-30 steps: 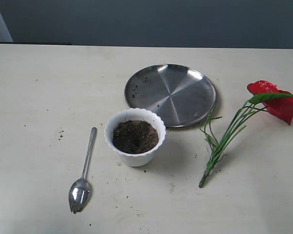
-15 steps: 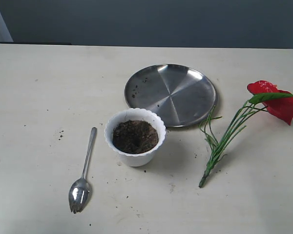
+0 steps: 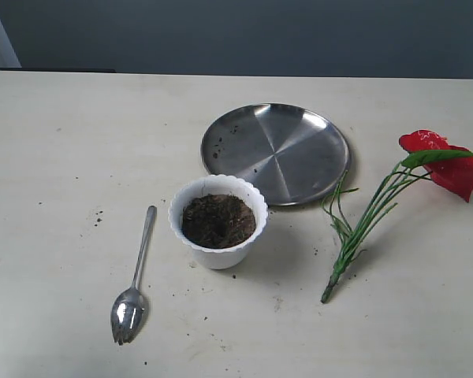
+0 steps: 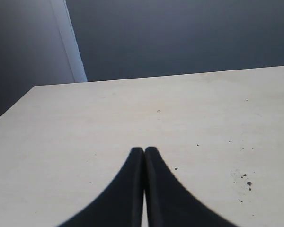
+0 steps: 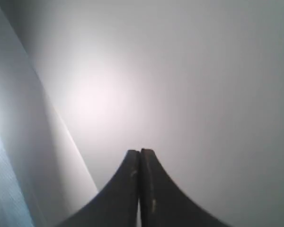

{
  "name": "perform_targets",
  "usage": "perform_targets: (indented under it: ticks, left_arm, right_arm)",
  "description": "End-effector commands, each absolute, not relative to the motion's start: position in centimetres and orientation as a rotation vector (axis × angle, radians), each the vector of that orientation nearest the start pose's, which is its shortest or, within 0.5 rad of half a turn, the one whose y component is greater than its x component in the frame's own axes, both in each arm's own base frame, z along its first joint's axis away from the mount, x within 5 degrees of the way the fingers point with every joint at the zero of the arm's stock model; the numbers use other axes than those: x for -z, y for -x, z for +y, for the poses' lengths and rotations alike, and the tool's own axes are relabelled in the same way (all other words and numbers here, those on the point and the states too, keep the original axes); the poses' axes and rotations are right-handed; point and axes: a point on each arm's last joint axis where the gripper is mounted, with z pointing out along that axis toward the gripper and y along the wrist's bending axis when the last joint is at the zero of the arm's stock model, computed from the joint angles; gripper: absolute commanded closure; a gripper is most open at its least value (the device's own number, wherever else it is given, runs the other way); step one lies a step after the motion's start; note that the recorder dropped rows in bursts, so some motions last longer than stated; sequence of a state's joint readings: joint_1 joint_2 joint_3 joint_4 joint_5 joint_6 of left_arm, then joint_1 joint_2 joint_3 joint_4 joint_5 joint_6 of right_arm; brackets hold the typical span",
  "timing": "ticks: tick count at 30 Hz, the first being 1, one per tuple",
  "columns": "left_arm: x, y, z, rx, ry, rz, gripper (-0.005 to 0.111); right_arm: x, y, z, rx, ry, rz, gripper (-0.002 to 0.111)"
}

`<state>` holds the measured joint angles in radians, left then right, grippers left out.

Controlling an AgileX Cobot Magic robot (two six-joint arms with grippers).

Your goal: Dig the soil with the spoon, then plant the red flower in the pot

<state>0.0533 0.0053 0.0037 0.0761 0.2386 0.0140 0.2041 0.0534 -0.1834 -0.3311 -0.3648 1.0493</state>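
Left end effector point(image 4: 144, 150) jaws together, empty, above table point(image 4: 85, 118), right end effector point(image 5: 140, 152) jaws together, spoon point(image 3: 134, 272) at 8 o'clock of pot point(image 3: 218, 250) holding soil point(image 3: 217, 220), red flower point(image 3: 441, 161) at 3 o'clock, offset to end effectors unclear

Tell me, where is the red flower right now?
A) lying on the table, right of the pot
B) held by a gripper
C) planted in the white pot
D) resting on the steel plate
A: the red flower lies flat on the table, its stems clear of the pot and off the steel plate.
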Motion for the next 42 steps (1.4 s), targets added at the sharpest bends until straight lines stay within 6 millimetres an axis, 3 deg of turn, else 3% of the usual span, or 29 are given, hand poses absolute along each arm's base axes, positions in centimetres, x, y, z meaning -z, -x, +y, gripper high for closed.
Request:
perform_targets:
  ticks: [1,4,10,12,17,21,23,25,28,31,34,38,42]
  left_arm:
    - [-19.2,-5.5,0.4,-0.107,-0.015,1.716,0.106]
    - [-19.2,-5.5,0.4,-0.107,-0.015,1.716,0.106]
    - [-19.2,-5.5,0.4,-0.107,-0.015,1.716,0.106]
    - [-19.2,-5.5,0.4,-0.107,-0.015,1.716,0.106]
    - [-19.2,-5.5,0.4,-0.107,-0.015,1.716,0.106]
    - [-19.2,-5.5,0.4,-0.107,-0.015,1.716,0.106]
    - [-19.2,-5.5,0.4,-0.107,-0.015,1.716,0.106]
    - [-19.2,-5.5,0.4,-0.107,-0.015,1.716,0.106]
    - [-19.2,-5.5,0.4,-0.107,-0.015,1.716,0.106]
    - [-19.2,-5.5,0.4,-0.107,-0.015,1.716,0.106]
    - [-19.2,-5.5,0.4,-0.107,-0.015,1.716,0.106]
    - [-19.2,-5.5,0.4,-0.107,-0.015,1.717,0.106]
    - [-19.2,-5.5,0.4,-0.107,-0.015,1.717,0.106]
  right_arm:
    - [-34.3,-5.1,2.4,-0.603,0.020,1.196,0.109]
    - [-37.5,-6.9,4.0,-0.578,0.215,1.217,0.109]
    - [-41.5,-12.0,8.5,-0.841,0.578,1.498,0.109]
    - [-42.2,-14.2,10.0,-0.977,0.571,1.565,0.109]
    - [-42.9,-17.8,14.3,-1.086,0.696,1.597,0.109]
    - [-43.4,-19.9,18.9,-1.159,0.903,1.527,0.109]
    - [-44.0,-21.0,20.9,-1.217,0.919,1.431,0.109]
    - [-44.5,-22.5,22.5,-1.350,0.813,1.366,0.109]
    - [-43.4,-24.1,24.5,-1.614,0.694,1.354,0.109]
    - [-41.2,-23.6,26.4,-1.679,0.973,1.353,0.109]
    - [-38.6,-22.7,28.4,-1.444,1.222,1.616,0.109]
    - [-37.5,-20.6,31.2,-1.478,1.148,1.718,0.109]
    - [-37.5,-18.8,34.0,-1.360,1.031,1.716,0.109]
